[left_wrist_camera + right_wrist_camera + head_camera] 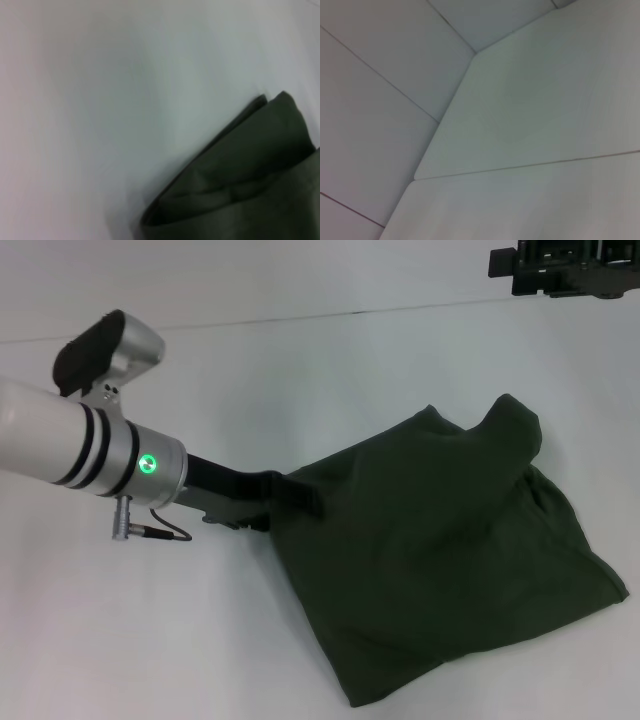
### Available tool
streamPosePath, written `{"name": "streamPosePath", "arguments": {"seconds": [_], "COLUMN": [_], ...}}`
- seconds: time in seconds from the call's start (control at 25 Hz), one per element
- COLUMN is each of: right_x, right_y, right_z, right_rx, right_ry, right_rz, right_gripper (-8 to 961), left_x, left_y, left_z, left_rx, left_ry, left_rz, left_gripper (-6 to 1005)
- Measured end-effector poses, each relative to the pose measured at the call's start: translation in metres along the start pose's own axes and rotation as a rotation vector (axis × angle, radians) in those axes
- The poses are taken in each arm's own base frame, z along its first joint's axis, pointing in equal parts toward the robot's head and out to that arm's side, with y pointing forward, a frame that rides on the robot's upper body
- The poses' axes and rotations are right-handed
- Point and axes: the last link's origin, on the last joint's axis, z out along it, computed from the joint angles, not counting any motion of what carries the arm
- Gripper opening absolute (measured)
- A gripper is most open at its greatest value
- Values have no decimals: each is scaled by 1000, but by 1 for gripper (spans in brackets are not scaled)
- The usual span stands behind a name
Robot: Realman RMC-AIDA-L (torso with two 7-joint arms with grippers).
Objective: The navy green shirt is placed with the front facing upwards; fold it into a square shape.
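The navy green shirt (440, 550) lies bunched and folded over on the right half of the white table (150, 630), with only plain green fabric showing. One hump of cloth rises at its far edge (510, 430). My left gripper (295, 498) reaches in from the left and is starting to close on the shirt's left edge. The left wrist view shows stacked folded layers of the shirt (250, 190) on the table. My right gripper (565, 265) hangs parked at the far right, away from the shirt.
A seam line (300, 320) crosses the table at the back. The right wrist view shows only white table panels (545, 90) and their joints. Bare table surface lies left of and in front of the shirt.
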Motion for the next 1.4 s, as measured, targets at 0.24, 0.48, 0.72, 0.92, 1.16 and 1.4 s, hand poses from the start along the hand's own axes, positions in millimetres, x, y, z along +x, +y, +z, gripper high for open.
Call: {"name": "streamPosePath", "arguments": {"seconds": [0.24,0.48,0.72,0.92,1.16,1.4], "right_x": [0,3,4,4,5,4], "right_y": [-1,-4,-6,-6,-6,-6], "right_z": [-2,-5,-7,-7,-7,-7], "right_rx": [0,3,2,0,-1,0], "right_ry": [-4,-7,-14,-13,-12,-15], "right_rz": [4,11,15,16,17,18], "right_gripper": [635,631,628,628,629,628], "left_x": [0,4,5,5,4,5], "left_y": [2,3,5,5,-4,-19], "left_z": [5,2,1,-2,-16,-37], "left_rx": [40,36,30,22,17,4], "left_ry": [-16,4,-1,-1,17,64], "left_rz": [55,59,60,64,47,4], "left_gripper": [875,709,470,246,3,0]}}
